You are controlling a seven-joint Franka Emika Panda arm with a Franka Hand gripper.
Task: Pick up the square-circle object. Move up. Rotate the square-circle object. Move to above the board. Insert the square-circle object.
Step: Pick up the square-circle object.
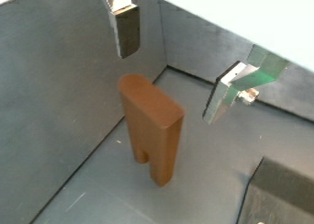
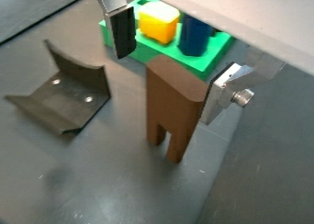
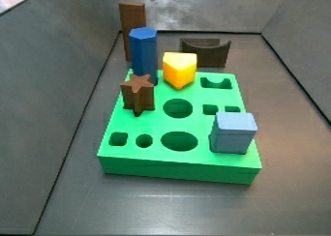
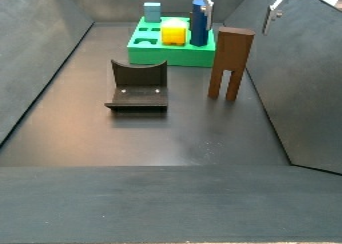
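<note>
The brown block (image 4: 231, 63) stood upright on the dark floor (image 4: 160, 128), on two short legs with a slot between them, as both wrist views showed. It sat just off the near-right corner of the green board (image 4: 158, 56) in a side view, apart from it, so the claw had free room at both narrow edges. The fixture (image 4: 138, 85) stood to its left, well clear.

On the board (image 3: 155, 155), the blue pillar (image 3: 141, 52), the yellow wedge (image 3: 179, 70), the brown star (image 3: 138, 93) and the light blue cube (image 3: 233, 132) were already seated. Several holes remained unfilled, round and square among them. The dark brown notched fixture (image 3: 204, 53) stood beyond the far edge.

The gripper (image 2: 174, 61) hung above the top of the block, jaws spread wide. One finger (image 1: 127, 30) was off one narrow edge and the other finger (image 1: 227, 88) off the opposite edge; neither pad touched wood in either wrist view. It held nothing.

Judgement: pick-up step, not yet made. The claw appeared lined up to straddle the block's broad width. The next move would call for a straight descent, then closing on the narrow edges high enough to leave the legged end free for the later insertion.
</note>
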